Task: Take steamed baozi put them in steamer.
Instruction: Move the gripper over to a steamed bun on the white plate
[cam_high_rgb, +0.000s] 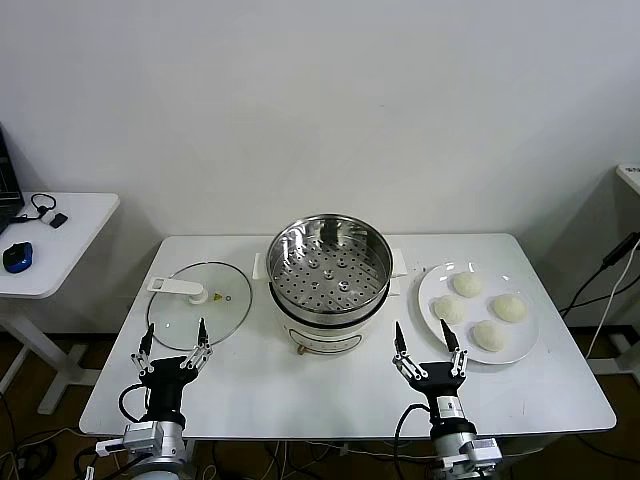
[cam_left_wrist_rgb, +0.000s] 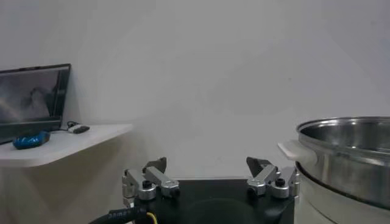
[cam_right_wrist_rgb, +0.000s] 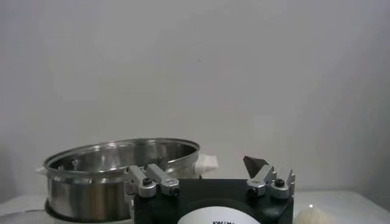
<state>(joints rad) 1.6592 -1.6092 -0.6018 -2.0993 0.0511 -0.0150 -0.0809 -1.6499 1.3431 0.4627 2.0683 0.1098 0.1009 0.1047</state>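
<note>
Several cream-white steamed baozi (cam_high_rgb: 467, 285) lie on a white plate (cam_high_rgb: 430, 290) at the table's right. The shiny steamer (cam_high_rgb: 328, 270) stands mid-table, its perforated tray bare. My right gripper (cam_high_rgb: 427, 335) points up near the front edge, just in front of the plate, open with nothing between its fingers. In the right wrist view that gripper (cam_right_wrist_rgb: 204, 165) has the steamer (cam_right_wrist_rgb: 116, 164) behind it and one baozi (cam_right_wrist_rgb: 314, 216) at the edge. My left gripper (cam_high_rgb: 173, 338) is parked open at the front left; in its own view the gripper (cam_left_wrist_rgb: 208, 163) sits beside the steamer (cam_left_wrist_rgb: 347, 158).
A flat glass lid (cam_high_rgb: 198, 305) with a white handle lies left of the steamer, just behind the left gripper. A white side table (cam_high_rgb: 70, 240) with a blue mouse (cam_high_rgb: 17, 256) stands further left. Cables hang by the table's right side.
</note>
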